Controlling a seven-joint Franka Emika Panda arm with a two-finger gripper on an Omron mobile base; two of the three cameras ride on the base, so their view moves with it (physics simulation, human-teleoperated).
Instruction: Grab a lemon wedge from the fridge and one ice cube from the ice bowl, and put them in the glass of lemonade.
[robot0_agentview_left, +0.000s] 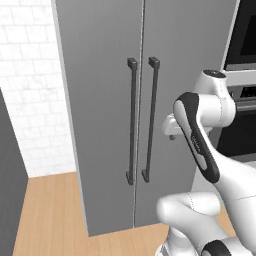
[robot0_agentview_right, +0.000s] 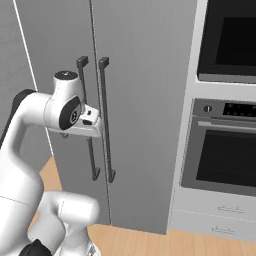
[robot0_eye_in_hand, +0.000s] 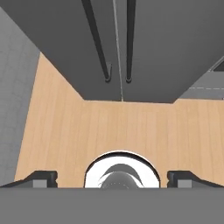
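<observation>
The fridge (robot0_agentview_left: 100, 100) (robot0_agentview_right: 145, 100) (robot0_eye_in_hand: 170, 43) is a tall grey cabinet, and both of its doors are closed. Two dark vertical bar handles (robot0_agentview_left: 132, 120) (robot0_agentview_right: 105, 120) (robot0_eye_in_hand: 130, 43) flank the centre seam. My gripper (robot0_agentview_left: 172, 134) (robot0_agentview_right: 75, 134) (robot0_eye_in_hand: 114, 177) hangs in front of the handles at about mid-door height. It points down at the floor, a little apart from the doors. It is open, with the fingertips (robot0_eye_in_hand: 41, 177) far apart and nothing between them. The lemon wedge, the ice bowl and the glass of lemonade are out of view.
A built-in oven (robot0_agentview_right: 225, 155) with a microwave (robot0_agentview_right: 230, 40) above and drawers (robot0_agentview_right: 220, 220) below stands right of the fridge. A white brick wall (robot0_agentview_left: 30, 100) and a dark panel (robot0_agentview_left: 7, 175) lie to the left. Wooden floor (robot0_agentview_left: 45, 210) runs in front.
</observation>
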